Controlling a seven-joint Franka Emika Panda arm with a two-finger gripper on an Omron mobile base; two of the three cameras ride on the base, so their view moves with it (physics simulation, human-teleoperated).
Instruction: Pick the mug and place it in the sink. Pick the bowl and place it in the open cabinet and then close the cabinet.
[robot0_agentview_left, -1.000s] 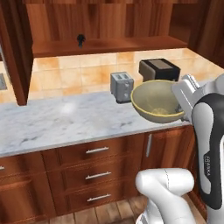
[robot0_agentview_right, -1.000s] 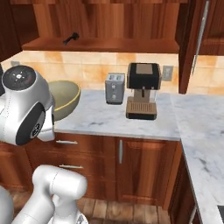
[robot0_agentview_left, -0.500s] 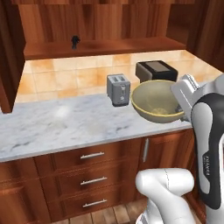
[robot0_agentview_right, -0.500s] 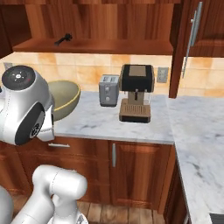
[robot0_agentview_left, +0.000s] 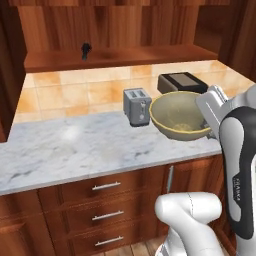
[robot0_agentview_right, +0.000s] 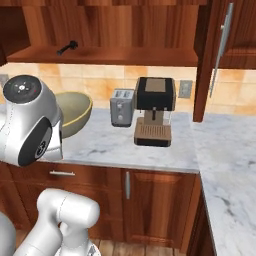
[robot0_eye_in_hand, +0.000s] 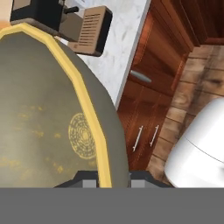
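Hand view shows the hand (robot0_eye_in_hand: 107, 177) clamped on the rim of the bowl (robot0_eye_in_hand: 48, 113), one dark tip to each side of the yellow edge; the olive inside, with a round yellow pattern at its bottom, spreads across the left of that picture. Beyond the rim lie the coffee machine (robot0_eye_in_hand: 65, 19), a strip of the marble desk (robot0_eye_in_hand: 116, 52) and the lower wooden doors and drawers.

From the left base view the bowl (robot0_agentview_left: 180, 116) is held up above the desk (robot0_agentview_left: 75, 145), its mouth tipped toward the camera, gripped at its right edge where the white wrist meets it. Just behind and to its left stands the silver toaster (robot0_agentview_left: 137, 106), and behind the bowl sits the dark top of the coffee machine (robot0_agentview_left: 181, 81). Above the tiled wall runs the shelf of the open cabinet (robot0_agentview_left: 120, 55), with a small dark item (robot0_agentview_left: 86, 50) standing on it.

From the right base view the bowl (robot0_agentview_right: 75, 111) shows partly behind the arm's big white joint, left of the toaster (robot0_agentview_right: 121, 107) and the coffee machine (robot0_agentview_right: 154, 111). The cabinet's door (robot0_agentview_right: 220, 50) stands open at the right, its long silver handle upright
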